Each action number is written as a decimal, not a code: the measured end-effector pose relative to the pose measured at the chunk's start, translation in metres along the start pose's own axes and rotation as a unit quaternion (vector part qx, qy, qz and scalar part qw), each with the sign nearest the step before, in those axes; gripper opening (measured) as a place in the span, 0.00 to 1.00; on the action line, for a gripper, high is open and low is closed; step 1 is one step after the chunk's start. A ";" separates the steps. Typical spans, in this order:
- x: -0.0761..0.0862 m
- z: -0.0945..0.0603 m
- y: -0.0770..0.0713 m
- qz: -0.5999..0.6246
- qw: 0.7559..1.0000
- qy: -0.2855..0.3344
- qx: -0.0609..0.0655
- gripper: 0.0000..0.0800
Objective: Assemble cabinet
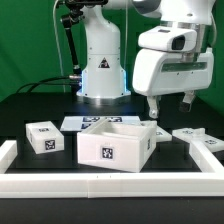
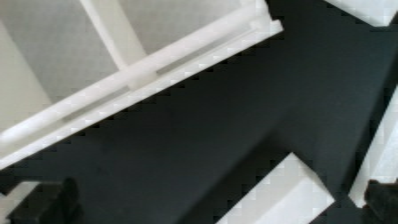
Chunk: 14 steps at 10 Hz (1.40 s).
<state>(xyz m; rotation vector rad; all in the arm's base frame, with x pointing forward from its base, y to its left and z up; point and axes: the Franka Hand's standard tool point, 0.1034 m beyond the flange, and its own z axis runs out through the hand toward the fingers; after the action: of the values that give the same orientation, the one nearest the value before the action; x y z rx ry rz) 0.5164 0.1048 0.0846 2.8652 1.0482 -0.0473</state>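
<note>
The white boxy cabinet frame [image 1: 115, 145] stands open side up at the table's middle, a tag on its front wall. A small white tagged block [image 1: 44, 137] lies at the exterior view's left of it. A flat white tagged panel [image 1: 200, 138] lies at its right. My gripper [image 1: 170, 105] hangs open and empty above the table, between the frame and the panel and behind them. In the wrist view the frame's rim [image 2: 169, 65] and a corner of the panel [image 2: 302, 195] show. The dark fingers [image 2: 45, 200] of my gripper [image 2: 214, 205] stand wide apart with black table and a white piece between them.
The marker board [image 1: 88, 123] lies flat behind the frame, in front of the robot base [image 1: 103, 70]. A long white border rail [image 1: 110, 183] runs along the front edge and up the left side [image 1: 8, 150]. The table is black.
</note>
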 end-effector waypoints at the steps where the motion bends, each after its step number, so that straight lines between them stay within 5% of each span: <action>1: 0.000 0.000 0.000 0.003 1.000 -0.002 -0.005 1.00; 6: -0.001 0.001 0.000 0.000 1.000 -0.002 -0.004 1.00; 9: -0.036 0.017 0.005 -0.103 0.995 0.021 0.000 1.00; 14: -0.053 0.018 0.005 -0.182 0.983 0.016 0.002 1.00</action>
<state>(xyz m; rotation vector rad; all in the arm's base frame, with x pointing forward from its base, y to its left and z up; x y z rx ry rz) 0.4794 0.0649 0.0707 2.6446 1.5640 -0.0291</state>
